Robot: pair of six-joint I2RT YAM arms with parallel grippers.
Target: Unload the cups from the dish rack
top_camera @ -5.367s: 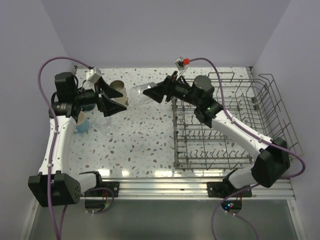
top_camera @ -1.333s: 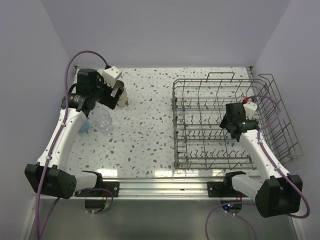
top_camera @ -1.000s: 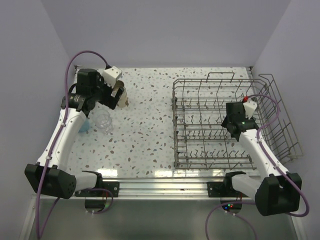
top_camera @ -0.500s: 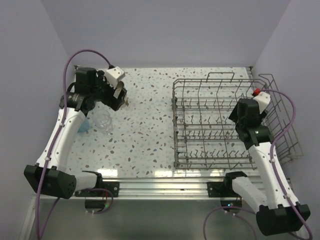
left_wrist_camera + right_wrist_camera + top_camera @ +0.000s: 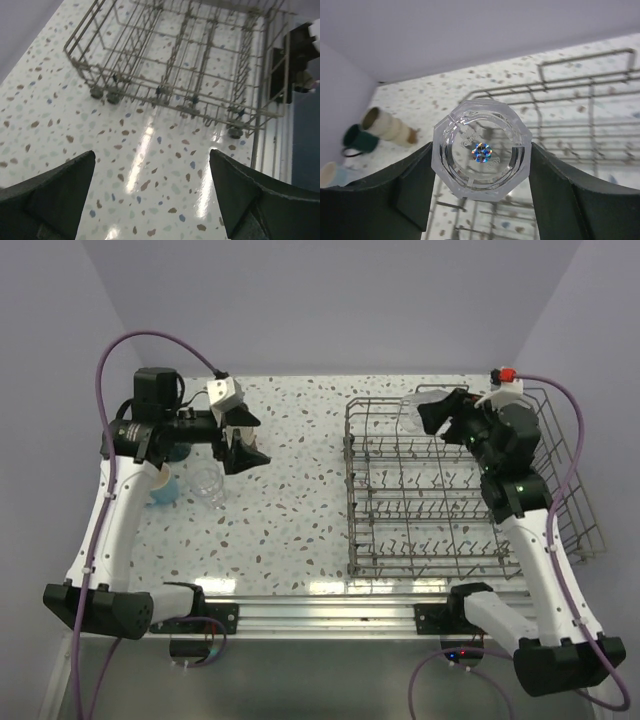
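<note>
My right gripper (image 5: pixel 428 416) is shut on a clear glass tumbler (image 5: pixel 409 408) and holds it in the air above the far left corner of the grey wire dish rack (image 5: pixel 353 500). The right wrist view shows the tumbler's base (image 5: pixel 481 149) between my two fingers, with rack wires (image 5: pixel 580 80) behind. My left gripper (image 5: pixel 254 438) is open and empty above the table, pointing right toward the rack (image 5: pixel 170 75). A second clear tumbler (image 5: pixel 208 483) and a light blue mug (image 5: pixel 160 486) stand at the left. The right wrist view also shows beige tumblers (image 5: pixel 385 127) and a dark teal mug (image 5: pixel 357 140).
The set-down cups crowd the table's far left corner under my left arm. The rack's tall wire side (image 5: pixel 560 470) leans outward at the right. White speckled tabletop (image 5: pixel 300 500) lies between the cups and the rack. Walls close the back and both sides.
My right gripper has risen out of the rack with a clear tumbler and moved to its far left corner. My left gripper has stayed open and moved slightly to the right.
</note>
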